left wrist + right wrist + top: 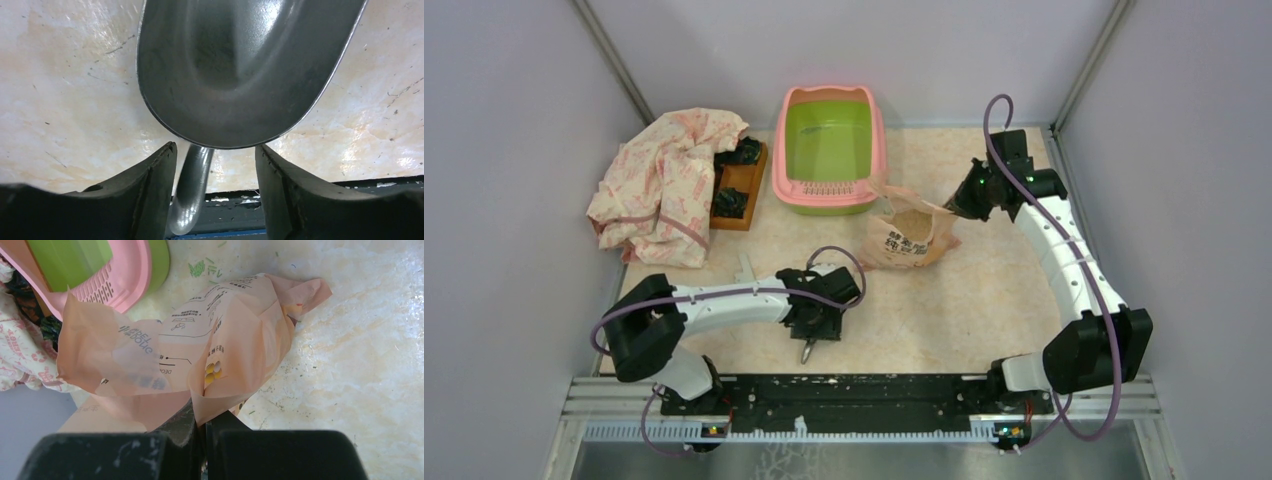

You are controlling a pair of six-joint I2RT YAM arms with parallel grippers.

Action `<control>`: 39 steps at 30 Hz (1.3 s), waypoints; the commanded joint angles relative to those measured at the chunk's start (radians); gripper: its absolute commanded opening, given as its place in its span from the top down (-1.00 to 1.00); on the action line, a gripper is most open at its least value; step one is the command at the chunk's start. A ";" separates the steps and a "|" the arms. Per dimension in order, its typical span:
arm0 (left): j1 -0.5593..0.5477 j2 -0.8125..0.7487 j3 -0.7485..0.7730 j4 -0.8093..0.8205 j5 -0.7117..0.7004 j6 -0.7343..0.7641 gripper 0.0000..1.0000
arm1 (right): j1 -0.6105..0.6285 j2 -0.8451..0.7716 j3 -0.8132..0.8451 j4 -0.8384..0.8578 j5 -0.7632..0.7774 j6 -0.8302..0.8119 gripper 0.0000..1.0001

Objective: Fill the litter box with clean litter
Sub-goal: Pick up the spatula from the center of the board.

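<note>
Top external view, left to right: cloth (669,185), left of the litter box (876,150). left gripper (215,152), on the box's near side and well apart from it, fingers spread astride the scoop (240,70) handle, not clamped; the off-centre handle may skid on closing. bag (909,235) of clean litter, just beside the box's near right corner. right gripper (201,417), fingers pinched together on the bag's thin flap; the flap may slip or tear, spilling granules short of the box.
</note>
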 commanded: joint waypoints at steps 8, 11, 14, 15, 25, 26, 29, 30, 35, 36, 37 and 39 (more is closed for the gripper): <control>-0.011 -0.024 0.008 -0.009 -0.046 0.050 0.79 | 0.006 -0.004 -0.008 0.009 0.001 -0.026 1.00; -0.020 -0.062 0.017 -0.026 -0.053 0.069 1.00 | 0.007 -0.001 -0.007 0.011 0.016 -0.040 1.00; -0.022 -0.110 0.064 -0.081 -0.060 0.096 1.00 | 0.006 -0.004 -0.009 0.015 0.036 -0.058 1.00; -0.022 -0.124 0.088 -0.104 -0.059 0.111 1.00 | 0.006 -0.006 -0.011 0.018 0.047 -0.065 1.00; -0.084 -0.037 0.584 -0.430 -0.016 0.259 1.00 | 0.008 -0.024 0.003 0.003 0.144 -0.139 1.00; -0.099 -0.003 0.649 -0.474 -0.029 0.269 1.00 | 0.008 -0.030 -0.001 0.002 0.146 -0.147 1.00; -0.128 0.094 0.853 -0.616 -0.063 0.289 1.00 | 0.011 -0.058 -0.022 0.012 0.187 -0.178 1.00; -0.133 0.122 0.918 -0.662 -0.072 0.292 1.00 | 0.012 -0.069 -0.028 0.020 0.190 -0.193 1.00; -0.141 0.127 1.058 -0.696 0.001 0.343 1.00 | 0.021 -0.120 -0.055 0.054 0.245 -0.262 1.00; -0.141 0.122 1.059 -0.697 0.018 0.348 1.00 | 0.024 -0.123 -0.055 0.051 0.258 -0.269 1.00; -0.141 0.117 1.054 -0.698 0.034 0.351 1.00 | 0.030 -0.127 -0.055 0.049 0.272 -0.279 1.00; -0.141 0.114 1.041 -0.698 0.061 0.359 1.00 | 0.045 -0.144 -0.062 0.050 0.299 -0.296 1.00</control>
